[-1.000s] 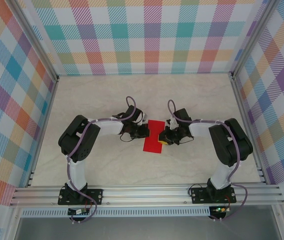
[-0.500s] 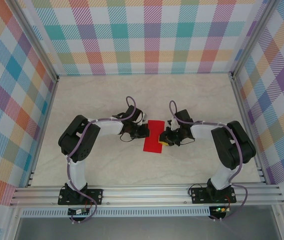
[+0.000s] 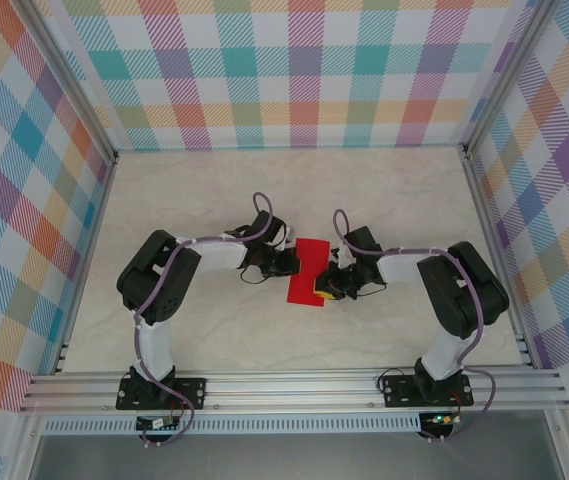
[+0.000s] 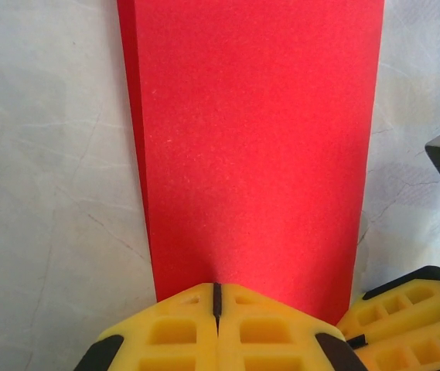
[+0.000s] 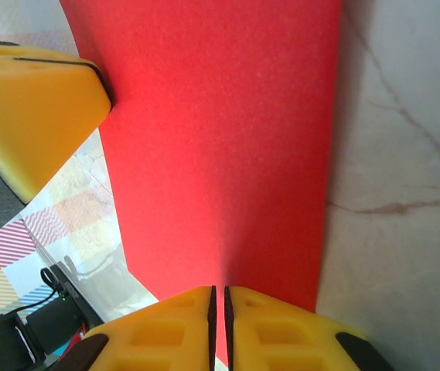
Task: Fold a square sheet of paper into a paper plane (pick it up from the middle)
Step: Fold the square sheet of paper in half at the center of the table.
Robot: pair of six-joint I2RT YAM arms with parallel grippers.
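Observation:
The square sheet of paper (image 3: 310, 270) is bright red and lies as a long folded strip on the table between my two grippers. No paper plane is in view. In the left wrist view the paper (image 4: 254, 139) runs away from my left gripper (image 4: 216, 295), whose yellow jaws are shut on its near edge. A second layer shows along the strip's left side. In the right wrist view my right gripper (image 5: 218, 300) is slightly open over the paper (image 5: 220, 131), with red showing in the thin slit between the jaws. From above, the left gripper (image 3: 292, 263) and right gripper (image 3: 328, 285) face each other across the strip.
The table (image 3: 214, 190) is pale marble, walled by checked panels. An aluminium rail (image 3: 294, 390) runs along the near edge with both arm bases on it. The right gripper's yellow fingers (image 4: 397, 305) sit close beside my left jaws.
The right arm has shifted slightly left and nearer, bringing its gripper further over the strip's near right part. The left arm and the paper have stayed put.

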